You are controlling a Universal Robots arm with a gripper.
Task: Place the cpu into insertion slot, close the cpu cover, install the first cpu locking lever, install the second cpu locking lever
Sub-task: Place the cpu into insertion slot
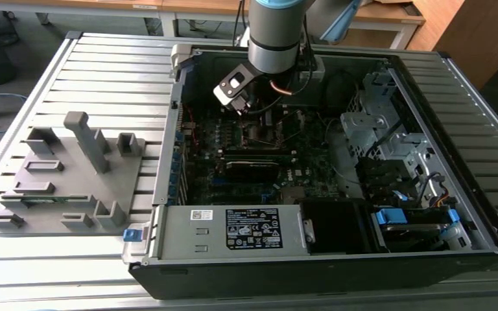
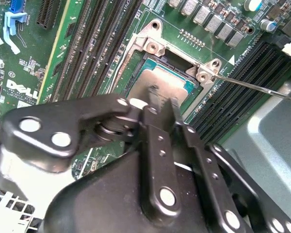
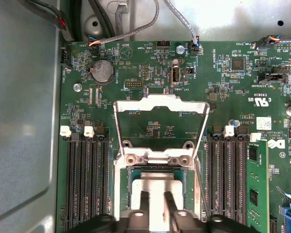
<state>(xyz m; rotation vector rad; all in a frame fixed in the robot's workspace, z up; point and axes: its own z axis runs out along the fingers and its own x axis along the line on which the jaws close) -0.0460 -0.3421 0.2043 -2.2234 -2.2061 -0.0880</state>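
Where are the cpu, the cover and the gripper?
cpu (image 2: 165,82), second wrist view, its grey top.
cover (image 3: 160,103), first wrist view, bar opposite its hinge.
gripper (image 3: 155,196), first wrist view, midway between fingertips.

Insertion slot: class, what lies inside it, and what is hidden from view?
The cpu lies in the slot, its grey top showing. The hand covers part of it. Whatever is beneath the cpu cannot be seen.

Grey cylindrical arm (image 1: 275,45), blue ring (image 1: 277,5), black links (image 2: 53,133) with silver rivets (image 2: 61,140).
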